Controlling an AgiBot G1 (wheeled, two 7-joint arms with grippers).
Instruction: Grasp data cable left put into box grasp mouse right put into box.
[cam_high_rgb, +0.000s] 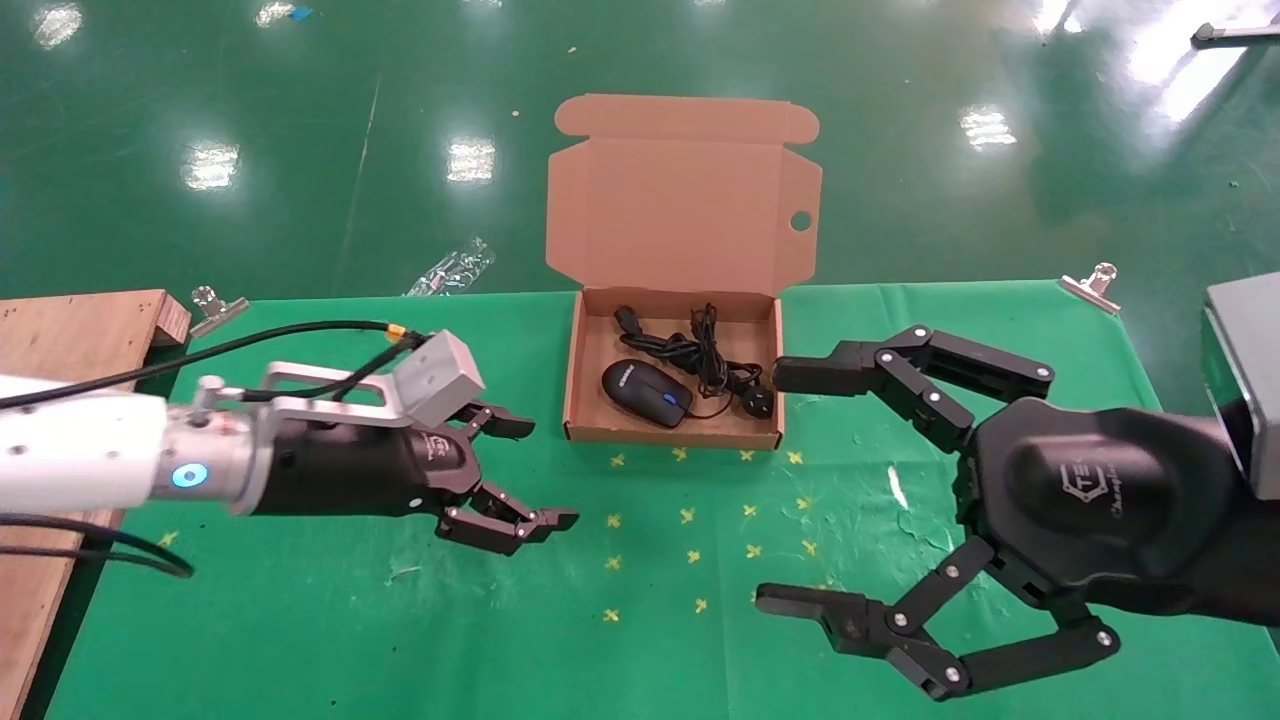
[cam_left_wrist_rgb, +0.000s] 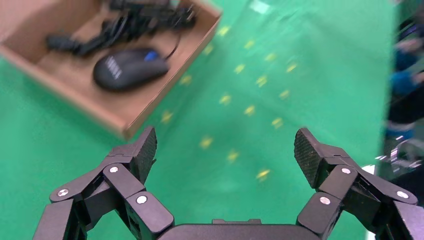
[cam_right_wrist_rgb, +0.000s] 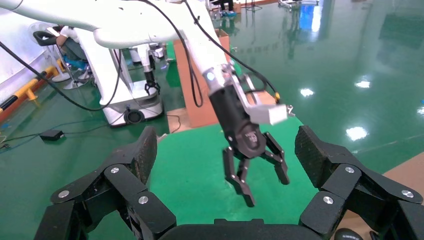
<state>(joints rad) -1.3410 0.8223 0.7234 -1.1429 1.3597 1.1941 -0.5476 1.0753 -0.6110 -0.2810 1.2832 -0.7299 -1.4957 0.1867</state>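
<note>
Head view: shows the box (cam_high_rgb: 672, 420) standing at the far middle of the green surface (cam_high_rgb: 300, 620), flap lid thrown back and upright, one round hole near the lid's right edge. Holds both task things already. Has the mouse (cam_high_rgb: 645, 392) lying at the front left of the box floor, blue scroll wheel facing right, thin wire trailing off toward the right. Has the data cable (cam_high_rgb: 700, 355) bundled just behind and to the right of the mouse, its chunky plug resting near the right wall.

Places the left hand (cam_high_rgb: 530, 470) well above the surface, left of the box and well clear of it, fingers spread and gripping nothing. Places the right hand (cam_high_rgb: 785, 490) to the right of the box and nearer the camera, fingers (cam_high_rgb: 810, 375) spread wide with nothing between them, upper fingertip close to the box's right front corner.

Left wrist view: shows the same spread left hand (cam_left_wrist_rgb: 225, 145) over bare green cloth dotted with small yellow marks, with the box (cam_left_wrist_rgb: 165, 95) off to one side and the mouse (cam_left_wrist_rgb: 129, 69) and cable (cam_left_wrist_rgb: 135, 22) inside it.

Right wrist view: looks past the open right hand (cam_right_wrist_rgb: 225, 145) to the left hand (cam_right_wrist_rgb: 255, 175) farther off, hanging above the green surface with fingers apart.
</note>
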